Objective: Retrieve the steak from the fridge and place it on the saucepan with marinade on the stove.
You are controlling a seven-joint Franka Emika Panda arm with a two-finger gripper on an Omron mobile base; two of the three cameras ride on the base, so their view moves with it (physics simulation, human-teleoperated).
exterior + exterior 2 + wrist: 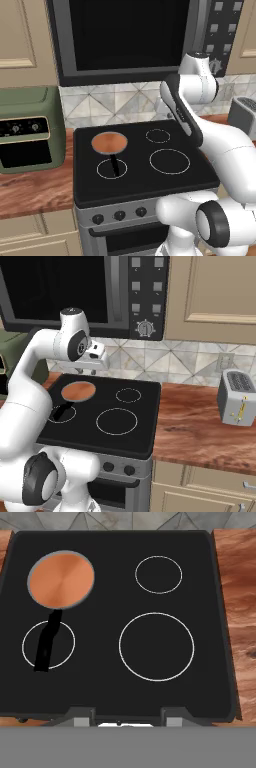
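Note:
The saucepan (109,142) (78,390) (61,579) sits on the back left burner of the stove (145,175) (135,411) (110,602). Its inside is a flat orange-brown disc of marinade (62,577). Its black handle (47,642) reaches over the front left ring. My gripper (87,371) (128,716) hangs high above the cooktop, pointing down. Its fingertips stand apart with nothing between them. The steak and the fridge are out of view.
A green countertop oven (27,130) stands on the wooden counter left of the stove. A grey toaster (237,396) (245,115) sits on the counter (200,426) to the right. A dark microwave (125,35) hangs above the stove.

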